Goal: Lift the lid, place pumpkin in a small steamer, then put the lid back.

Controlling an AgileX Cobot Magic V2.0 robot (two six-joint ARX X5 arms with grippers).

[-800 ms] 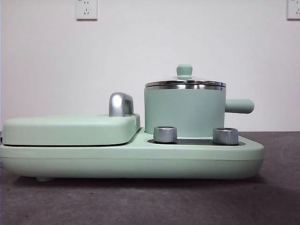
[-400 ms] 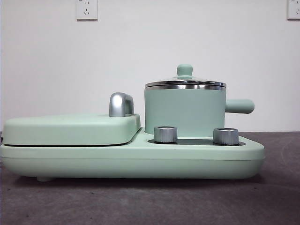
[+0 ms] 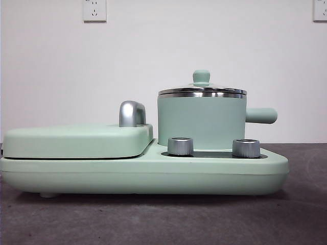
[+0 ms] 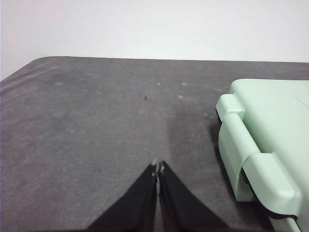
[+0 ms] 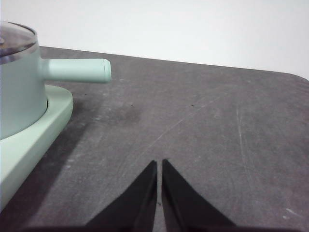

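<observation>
**Matt mint, bright steel, dull grey cloth**

The small steamer (image 3: pixel 201 122) has a smooth, matt mint-green wall under a polished steel rim. The lid (image 3: pixel 202 91) is clear glass banded in shiny steel, its knob matt mint. The grill cover (image 3: pixel 76 140) looks like satin plastic, its handle (image 3: pixel 131 113) mirror chrome. Two dials (image 3: pixel 180 146) are brushed metal. The table (image 5: pixel 207 121) beyond the black matt fingers (image 5: pixel 145 193) is grey, faintly scuffed, felt-like.

1. we see a flat mint-green grill cover (image 3: pixel 76 140) with a chrome handle (image 3: pixel 132 113).
2. two steel knobs (image 3: pixel 180 146) stand on the green base (image 3: pixel 153 176).
3. a grey table (image 3: pixel 163 219); two wall sockets (image 3: pixel 94 10).
</observation>
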